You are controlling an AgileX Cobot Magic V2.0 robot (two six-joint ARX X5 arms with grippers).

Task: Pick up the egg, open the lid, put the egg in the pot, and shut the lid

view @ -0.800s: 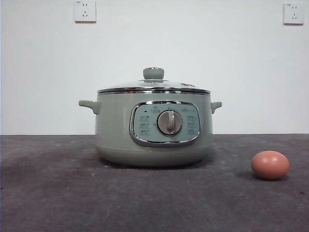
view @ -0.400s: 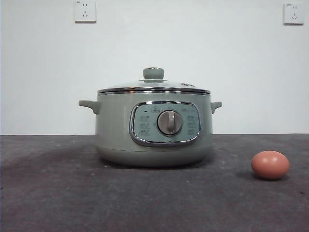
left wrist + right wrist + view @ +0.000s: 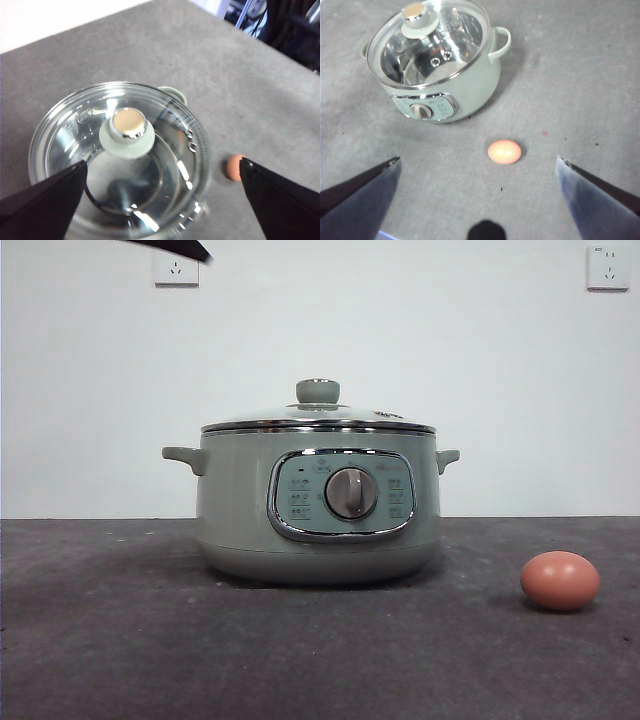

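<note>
The sage-green pot (image 3: 318, 505) stands mid-table with the glass lid (image 3: 318, 422) shut on it, green knob (image 3: 318, 392) on top. The reddish-brown egg (image 3: 559, 581) lies on the table to the pot's right, apart from it. My left gripper (image 3: 162, 164) hangs open above the lid (image 3: 120, 160), its jaws spread wide to either side of the knob (image 3: 126, 131) and touching nothing. My right gripper (image 3: 477, 160) is open and high over the table, with the egg (image 3: 504, 151) below between its jaws and the pot (image 3: 437, 60) beyond. A black arm tip (image 3: 175, 248) shows at the front view's top left.
The table is a dark grey mat (image 3: 120, 640) in front of a white wall with two sockets (image 3: 176, 262). Dark cables and equipment (image 3: 290, 25) sit beyond the table's edge in the left wrist view.
A black arm tip has come into the front view at the top left. Pot, lid and egg have not moved.
</note>
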